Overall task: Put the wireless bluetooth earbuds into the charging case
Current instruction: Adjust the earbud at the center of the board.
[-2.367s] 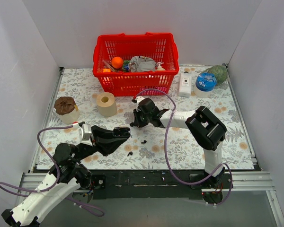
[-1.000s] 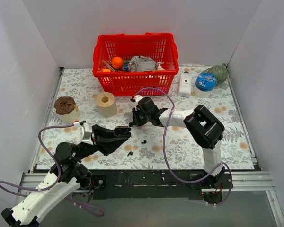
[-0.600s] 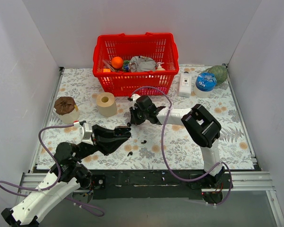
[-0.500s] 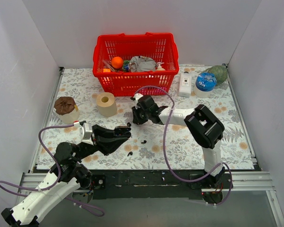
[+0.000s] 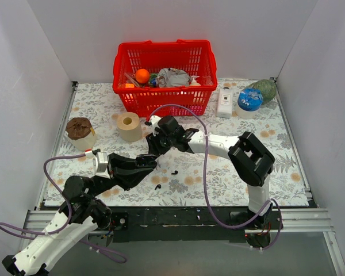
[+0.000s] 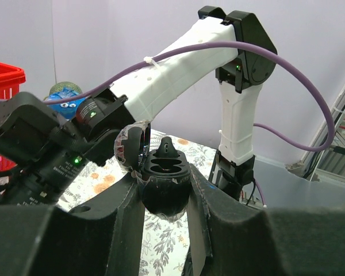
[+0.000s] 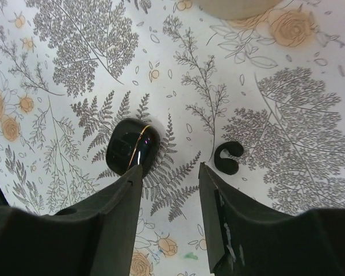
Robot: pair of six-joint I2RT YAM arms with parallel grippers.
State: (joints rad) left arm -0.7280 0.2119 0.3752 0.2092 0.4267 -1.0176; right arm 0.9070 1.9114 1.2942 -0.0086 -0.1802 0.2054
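Note:
My left gripper [image 6: 164,187] is shut on the charging case [image 6: 164,198], a black rounded body held upright with two empty sockets facing up. In the top view the left gripper [image 5: 148,161] hovers above the mat at centre-left. Two earbuds, tiny and black, lie on the mat: one [image 5: 175,171] right of the case, one [image 5: 157,186] nearer the front edge. My right gripper [image 7: 169,169] is open and empty, its fingers [image 6: 129,146] well below the case. Below it lie a glossy black rounded piece with a gold line [image 7: 132,146] and a small C-shaped black piece [image 7: 228,158].
A red basket [image 5: 161,103] of items stands at the back. A tan tape roll [image 5: 129,126] and a brown-topped roll [image 5: 80,133] sit on the left. A white box [image 5: 225,102], a blue-lidded jar [image 5: 250,99] and a green ball [image 5: 266,89] are at the back right.
My right gripper has opened and swung left, still well below the case in my left gripper. A small black piece showed on the mat at its tips. The left gripper stays shut.

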